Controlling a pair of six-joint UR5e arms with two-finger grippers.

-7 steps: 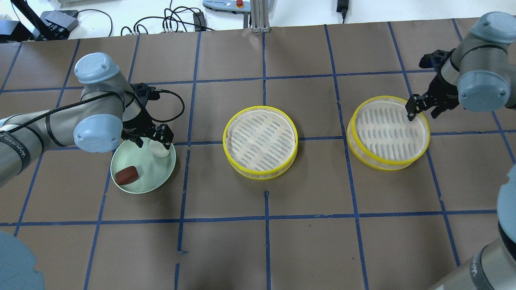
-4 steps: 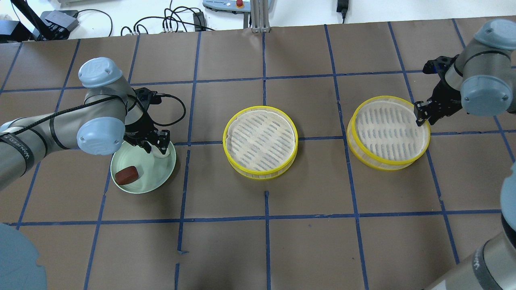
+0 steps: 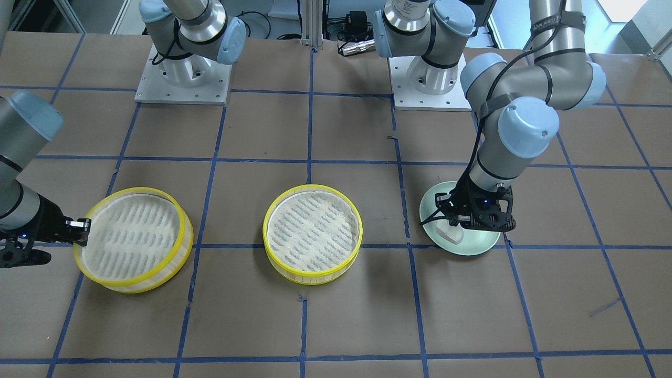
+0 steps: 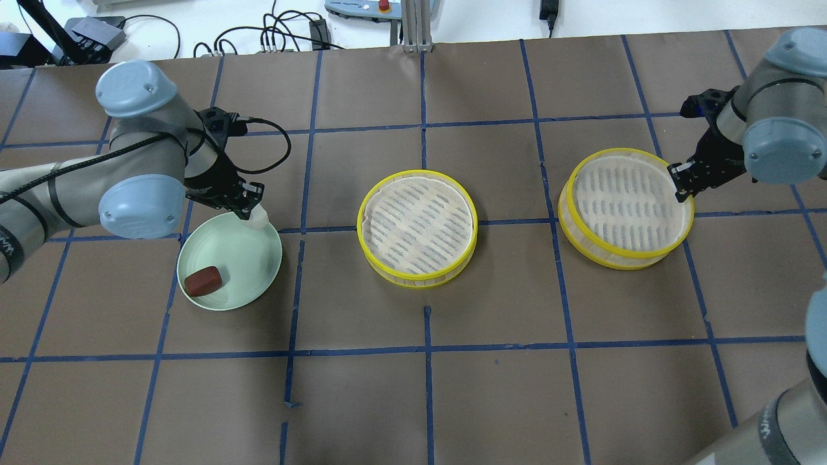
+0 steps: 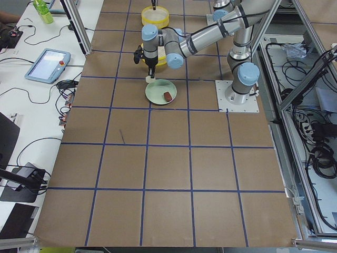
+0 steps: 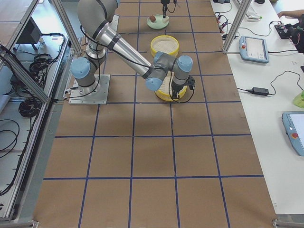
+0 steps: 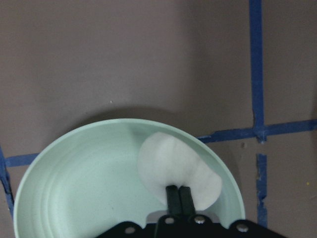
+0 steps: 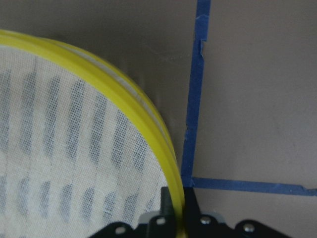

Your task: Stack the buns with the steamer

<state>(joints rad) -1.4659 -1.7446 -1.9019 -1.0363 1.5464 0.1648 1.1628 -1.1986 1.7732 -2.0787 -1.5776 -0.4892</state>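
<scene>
Two buns are at the pale green plate (image 4: pixel 239 258). The white bun (image 4: pixel 260 220) is pinched between the fingers of the left gripper (image 4: pixel 251 212) and held over the plate's rim on the side away from the robot. The reddish-brown bun (image 4: pixel 203 281) lies in the plate, well apart from the white one. Near the plate stands the middle steamer tray (image 4: pixel 417 223), its slatted floor covered by a mesh liner. Beyond it, farthest from the plate, the second steamer tray (image 4: pixel 623 206) appears tilted. The right gripper (image 4: pixel 683 182) is clamped on its yellow rim.
</scene>
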